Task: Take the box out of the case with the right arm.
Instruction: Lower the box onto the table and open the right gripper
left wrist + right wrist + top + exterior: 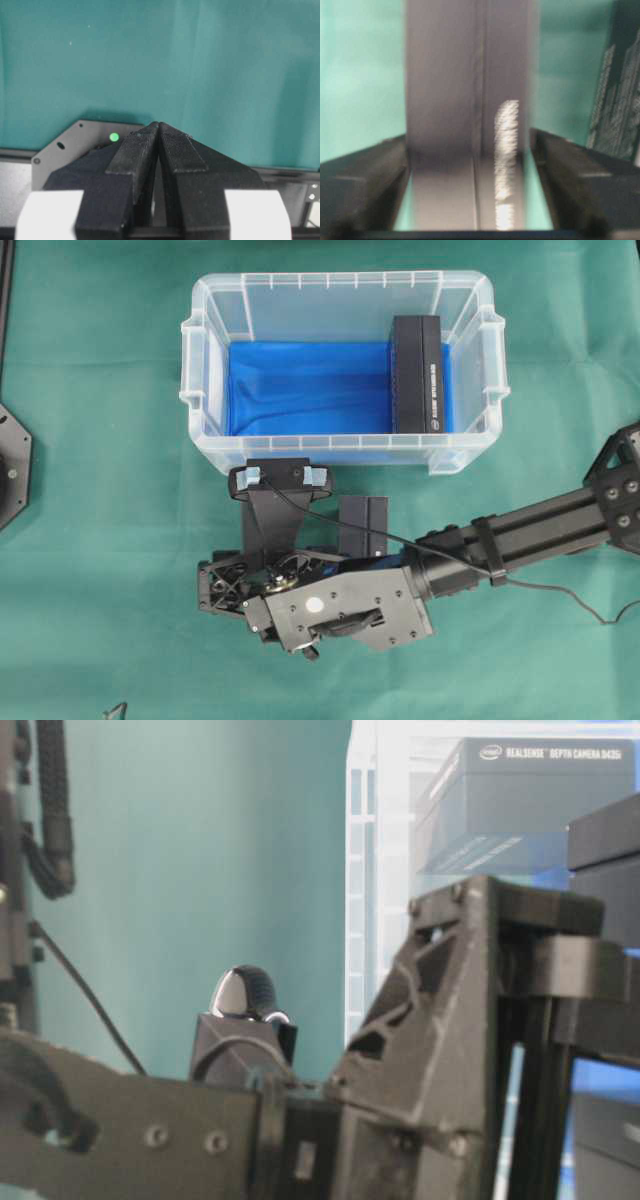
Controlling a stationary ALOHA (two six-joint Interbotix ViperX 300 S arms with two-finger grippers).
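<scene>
The clear case (345, 452) with a blue bottom stands at the back middle of the table. A black box (418, 375) lies inside it at the right end and shows through the wall in the table-level view (530, 800). A second black box (362, 525) is outside, just in front of the case. In the right wrist view this box (465, 100) runs between the fingers of my right gripper (470, 190), with green cloth showing on both sides, so the jaws are open. My left gripper (159, 126) is shut and empty over bare cloth.
The right arm (520, 535) reaches in from the right, with its wrist body (340, 610) and camera bracket (280, 480) close to the case's front wall. The left arm's base plate (12, 465) sits at the far left edge. Green cloth covers the table.
</scene>
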